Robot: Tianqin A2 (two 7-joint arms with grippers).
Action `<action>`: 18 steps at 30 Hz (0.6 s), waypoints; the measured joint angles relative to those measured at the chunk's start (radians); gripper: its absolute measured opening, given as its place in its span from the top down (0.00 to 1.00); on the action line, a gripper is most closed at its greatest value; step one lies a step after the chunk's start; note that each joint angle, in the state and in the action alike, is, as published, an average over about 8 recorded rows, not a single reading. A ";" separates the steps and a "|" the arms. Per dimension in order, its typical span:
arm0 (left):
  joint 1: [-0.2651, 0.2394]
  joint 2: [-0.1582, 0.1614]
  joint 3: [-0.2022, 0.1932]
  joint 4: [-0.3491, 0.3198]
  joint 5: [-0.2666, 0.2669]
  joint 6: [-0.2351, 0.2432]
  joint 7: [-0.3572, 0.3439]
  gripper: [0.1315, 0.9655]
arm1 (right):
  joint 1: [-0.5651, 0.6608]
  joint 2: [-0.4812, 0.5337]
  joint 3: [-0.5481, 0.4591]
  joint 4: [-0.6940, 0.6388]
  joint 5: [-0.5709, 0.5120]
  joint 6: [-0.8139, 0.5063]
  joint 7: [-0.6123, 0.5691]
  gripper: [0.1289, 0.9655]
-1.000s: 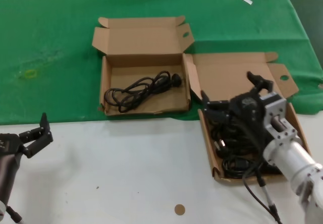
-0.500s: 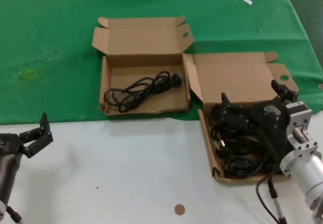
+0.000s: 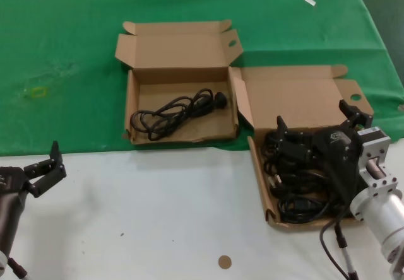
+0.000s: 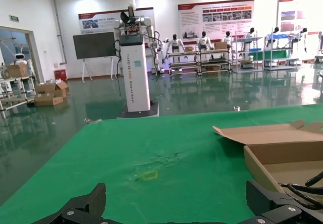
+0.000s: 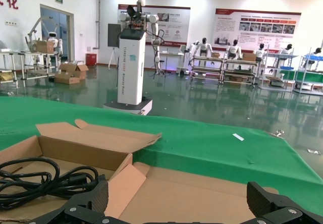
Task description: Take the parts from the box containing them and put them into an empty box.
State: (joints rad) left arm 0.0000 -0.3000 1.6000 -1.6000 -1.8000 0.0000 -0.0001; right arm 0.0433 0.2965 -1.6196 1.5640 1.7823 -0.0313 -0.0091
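The right gripper (image 3: 314, 127) is hovering spread open just above the cords (image 3: 297, 185) heaped in the near box (image 3: 260, 185). The right wrist view is showing only the far box's cord (image 5: 35, 181); the left gripper (image 3: 43, 168) is idling open.

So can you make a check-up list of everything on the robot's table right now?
Surface: white table in front, green cloth behind.
Job's things: one black cord lies in the far box; a heap of cords fills the near box on the right.
Clutter: brown disc on the white table; white scrap on the cloth.
Grippers: right hand open, over the heap; left hand open, parked at the left edge.
Cables: grey lead hangs by the right arm.
Surroundings: a hall with a white robot stand.
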 joint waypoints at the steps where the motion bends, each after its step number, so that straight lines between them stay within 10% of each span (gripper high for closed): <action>1: 0.000 0.000 0.000 0.000 0.000 0.000 0.000 0.00 | 0.000 0.000 0.000 0.000 0.000 0.000 0.000 0.00; 18: 0.000 0.000 0.000 0.000 0.000 0.000 0.000 0.00 | 0.000 0.000 0.000 0.000 0.000 0.000 0.000 0.00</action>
State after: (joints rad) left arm 0.0000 -0.3000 1.6000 -1.6000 -1.8000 0.0000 0.0000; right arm 0.0433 0.2965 -1.6196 1.5640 1.7823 -0.0313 -0.0091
